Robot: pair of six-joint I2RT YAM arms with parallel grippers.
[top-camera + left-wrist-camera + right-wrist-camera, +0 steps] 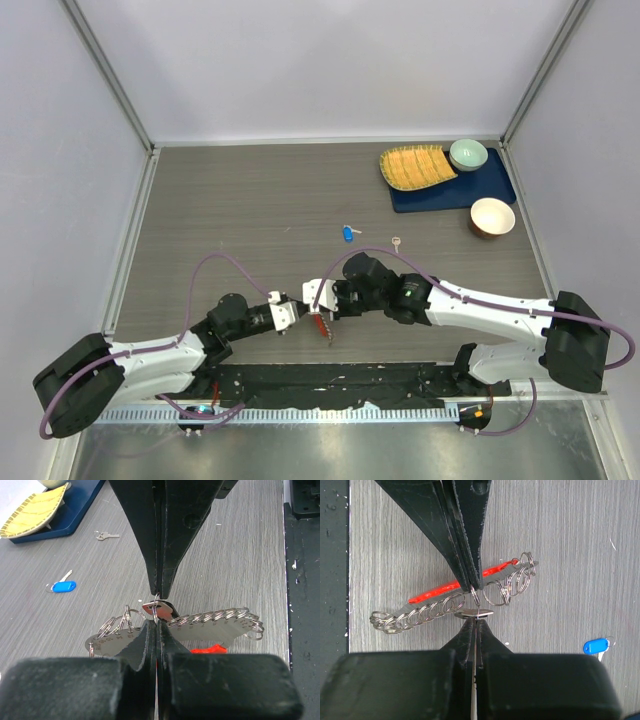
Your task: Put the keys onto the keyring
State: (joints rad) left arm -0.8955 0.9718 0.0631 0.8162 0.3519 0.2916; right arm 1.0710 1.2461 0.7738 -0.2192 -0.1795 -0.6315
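Left gripper (pixel 156 626), jaws fully closed, pinches the keyring (pixel 427 613); right gripper (pixel 475 622) likewise grips a key (pixel 470 613); keyring's stamped lettering unreadable

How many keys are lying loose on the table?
2: the blue key mid-table and the silver key to its right. Others may hide behind the left end effector and right end effector.

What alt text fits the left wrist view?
Two shut black pincers meet tip to tip, the left pincer from below, the right pincer from above, over a small key at the keyring, a red-fobbed strip of split rings. On the grey table behind lie a blue-tagged key, a silver key and a yellow leaf-shaped dish on a navy mat.
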